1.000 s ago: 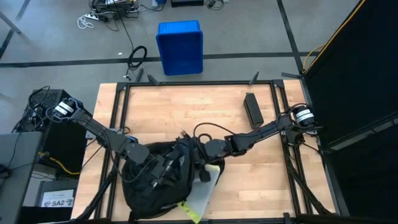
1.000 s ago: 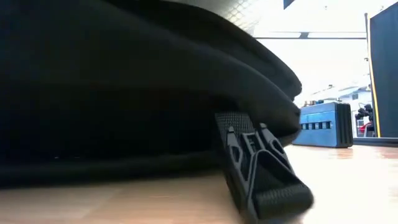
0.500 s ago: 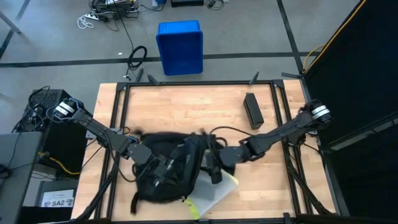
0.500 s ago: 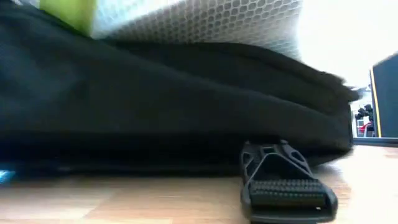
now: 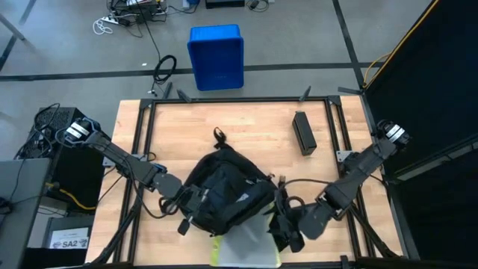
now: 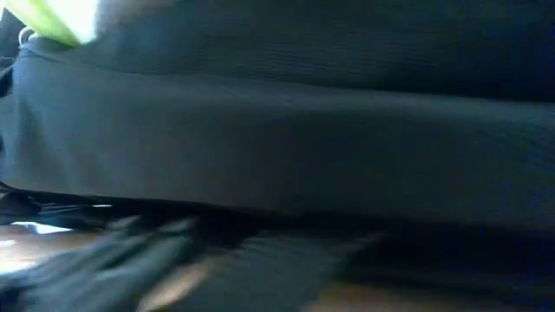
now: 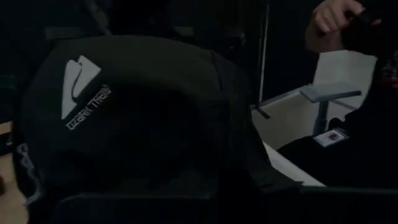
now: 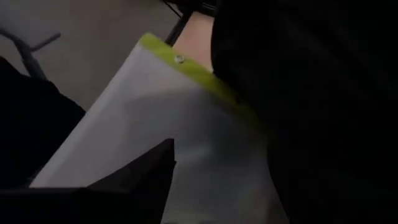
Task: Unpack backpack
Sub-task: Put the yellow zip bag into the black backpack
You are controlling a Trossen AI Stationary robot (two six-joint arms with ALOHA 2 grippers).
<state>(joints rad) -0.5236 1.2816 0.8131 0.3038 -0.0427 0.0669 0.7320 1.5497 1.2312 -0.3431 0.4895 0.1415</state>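
Note:
The black backpack (image 5: 224,187) lies in a rounded heap on the middle of the wooden table, and its pale triangular logo (image 7: 78,84) shows in the left wrist view. My left gripper (image 5: 187,211) is shut at the backpack's near left side. A pale mesh pouch with a lime-green edge (image 5: 243,245) sticks out of the backpack toward the near edge, raised above the table. My right gripper (image 5: 287,230) is just right of the pouch and looks open. One dark finger (image 8: 149,174) shows over the pouch (image 8: 155,112) and holds nothing. The backpack (image 6: 277,130) fills the low view. My left gripper is shut on the backpack's fabric at its near left side (image 5: 196,208) and comes in level from the table's left. The fabric hides the place of contact, so the part it holds cannot be told. The backpack's underside rests on the table.
A black oblong box (image 5: 302,133) lies at the far right of the table. A blue bin (image 5: 216,56) stands on the floor beyond the far edge. Metal rails frame the table. A person's hand (image 7: 329,18) shows beyond the table in the left wrist view.
My right gripper has swung away from the backpack toward the table's near right corner. The backpack has shifted from the near left toward the table's middle and bunched up rounder. The pale pouch has come farther out and now juts out above the near edge.

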